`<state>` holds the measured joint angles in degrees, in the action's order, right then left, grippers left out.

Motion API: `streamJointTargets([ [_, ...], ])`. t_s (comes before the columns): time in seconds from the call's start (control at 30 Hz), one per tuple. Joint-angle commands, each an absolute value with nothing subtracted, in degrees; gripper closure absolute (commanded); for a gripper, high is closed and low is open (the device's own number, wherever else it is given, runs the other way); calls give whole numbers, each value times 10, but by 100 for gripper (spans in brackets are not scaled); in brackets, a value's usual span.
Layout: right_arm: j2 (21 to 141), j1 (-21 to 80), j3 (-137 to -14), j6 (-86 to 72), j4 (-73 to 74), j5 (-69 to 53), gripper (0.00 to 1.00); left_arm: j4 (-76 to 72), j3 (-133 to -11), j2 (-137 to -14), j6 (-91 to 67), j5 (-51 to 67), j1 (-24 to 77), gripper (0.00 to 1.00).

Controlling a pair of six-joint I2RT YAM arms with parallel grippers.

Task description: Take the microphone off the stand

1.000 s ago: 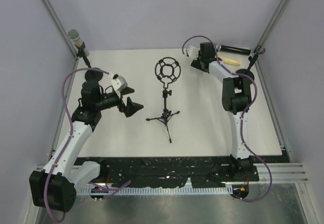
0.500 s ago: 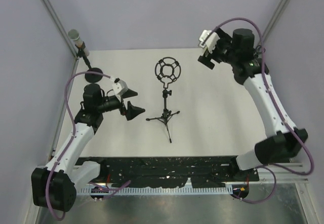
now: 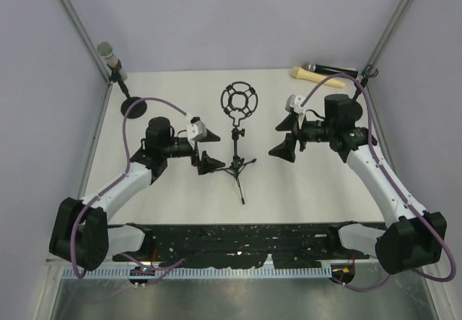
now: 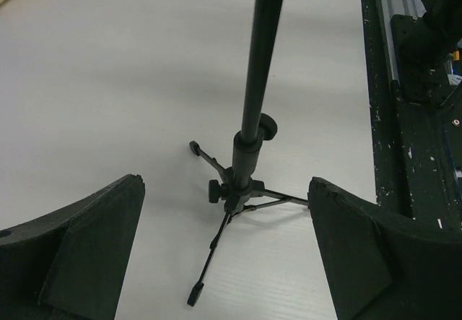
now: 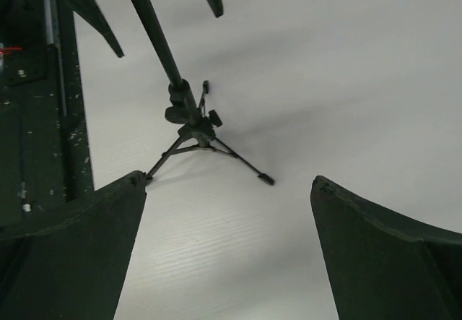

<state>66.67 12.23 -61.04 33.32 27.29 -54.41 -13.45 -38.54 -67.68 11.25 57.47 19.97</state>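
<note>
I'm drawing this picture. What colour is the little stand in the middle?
The stand is black, pole and legs alike, clearest in the left wrist view.

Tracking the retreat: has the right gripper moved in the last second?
Yes. The right gripper came nearward from the microphone at the far edge, to beside the stand.

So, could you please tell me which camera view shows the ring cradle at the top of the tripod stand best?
The top view: the ring cradle shows whole and unobstructed there. Both wrist views cut it off above the frame, showing only the pole and the legs close up.
</note>
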Motion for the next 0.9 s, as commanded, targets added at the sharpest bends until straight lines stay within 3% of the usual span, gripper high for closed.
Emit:
streamJointTargets([
  [0.0, 701, 128, -588, 150, 170, -641, 0, -212, -438, -742, 126, 574, 210, 0],
  [0.1, 735, 138, -571, 72, 121, -670, 0, -274, -446, -772, 88, 586, 214, 2],
  [0.27, 793, 177, -529, -85, -13, -660, 7, -277, -481, -799, 64, 609, 234, 16],
  [0.57, 846, 230, -512, -141, -46, -642, 16, -235, -507, -800, 62, 657, 257, 33],
  [0.87, 891, 237, -505, -185, -89, -657, 33, -257, -499, -792, 33, 663, 268, 39],
])
